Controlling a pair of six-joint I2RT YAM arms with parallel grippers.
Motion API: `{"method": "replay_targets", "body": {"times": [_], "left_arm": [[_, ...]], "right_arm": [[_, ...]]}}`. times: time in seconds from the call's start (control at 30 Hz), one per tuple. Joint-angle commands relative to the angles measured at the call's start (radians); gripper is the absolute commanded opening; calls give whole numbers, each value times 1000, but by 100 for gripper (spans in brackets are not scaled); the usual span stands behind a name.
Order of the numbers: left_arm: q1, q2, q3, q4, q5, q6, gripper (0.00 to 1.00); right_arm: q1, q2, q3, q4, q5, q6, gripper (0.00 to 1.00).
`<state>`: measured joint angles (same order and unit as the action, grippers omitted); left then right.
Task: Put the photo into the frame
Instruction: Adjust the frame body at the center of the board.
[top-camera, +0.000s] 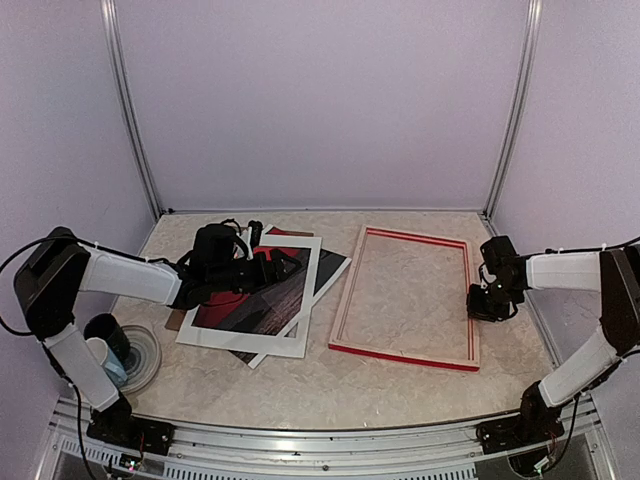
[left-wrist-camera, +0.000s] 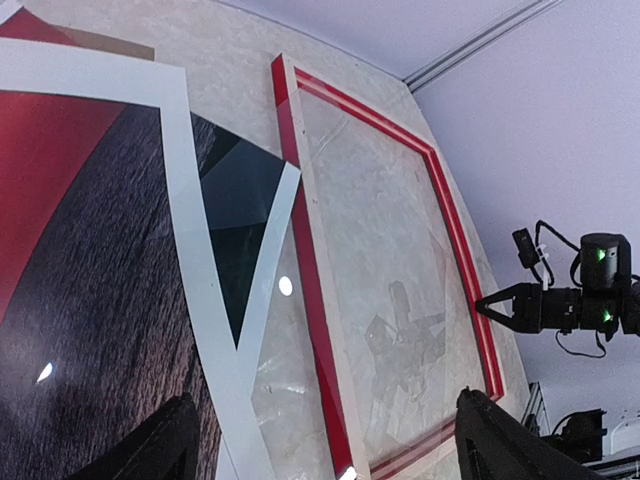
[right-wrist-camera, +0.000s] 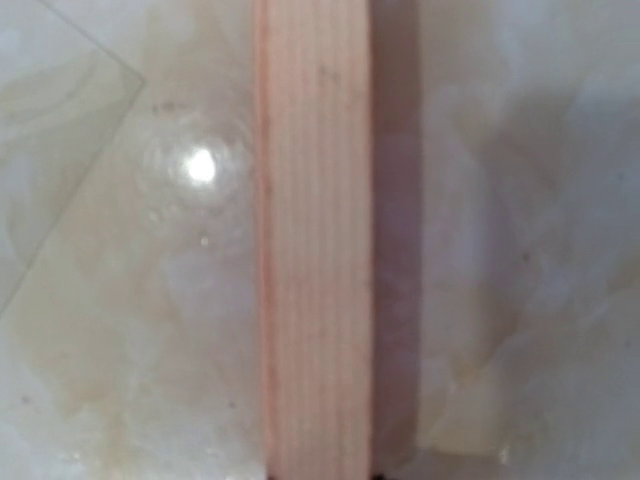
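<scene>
The photo (top-camera: 255, 300), red sky over dark sea with a white border, lies face up at the table's left; it also shows in the left wrist view (left-wrist-camera: 90, 260). My left gripper (top-camera: 288, 266) hovers open and empty over its right part, its dark fingers (left-wrist-camera: 165, 445) spread wide. The frame (top-camera: 345, 300) lies flat right of the photo, pale wood up with red edges, and also shows in the left wrist view (left-wrist-camera: 310, 280). My right gripper (top-camera: 480, 300) sits on the frame's right rail (right-wrist-camera: 315, 250), its tips close against both sides of the wood.
The photo lies skewed under a loose white mat. A brown cardboard corner (top-camera: 176, 320) peeks out at its left. A clear sheet (left-wrist-camera: 400, 300) lies inside the frame. A clear round tape roll and a dark cup (top-camera: 125, 350) stand at the near left.
</scene>
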<state>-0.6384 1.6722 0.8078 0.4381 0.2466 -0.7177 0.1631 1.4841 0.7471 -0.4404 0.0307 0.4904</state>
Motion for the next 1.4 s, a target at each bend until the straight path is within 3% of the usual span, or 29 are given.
{"method": "replay_targets", "body": {"times": [0.0, 0.3, 0.73, 0.83, 0.9, 1.07, 1.17, 1.37], "left_arm": [[38, 19, 112, -4, 5, 12, 88], [62, 109, 237, -4, 35, -8, 88], [64, 142, 175, 7, 27, -3, 88], [68, 135, 151, 10, 19, -1, 93], [70, 135, 136, 14, 17, -1, 94], [78, 130, 104, 26, 11, 5, 94], [89, 130, 85, 27, 7, 11, 94], [131, 128, 37, 63, 4, -4, 94]], "right_arm": [[35, -17, -13, -17, -2, -50, 12], [122, 64, 33, 12, 33, -80, 13], [190, 228, 191, 57, 32, -109, 14], [190, 247, 204, 41, 49, -102, 15], [190, 244, 212, 24, 60, -87, 19], [190, 195, 241, -48, 73, -54, 45], [190, 153, 268, -103, 88, -36, 56], [190, 62, 277, -155, 35, 16, 62]]}}
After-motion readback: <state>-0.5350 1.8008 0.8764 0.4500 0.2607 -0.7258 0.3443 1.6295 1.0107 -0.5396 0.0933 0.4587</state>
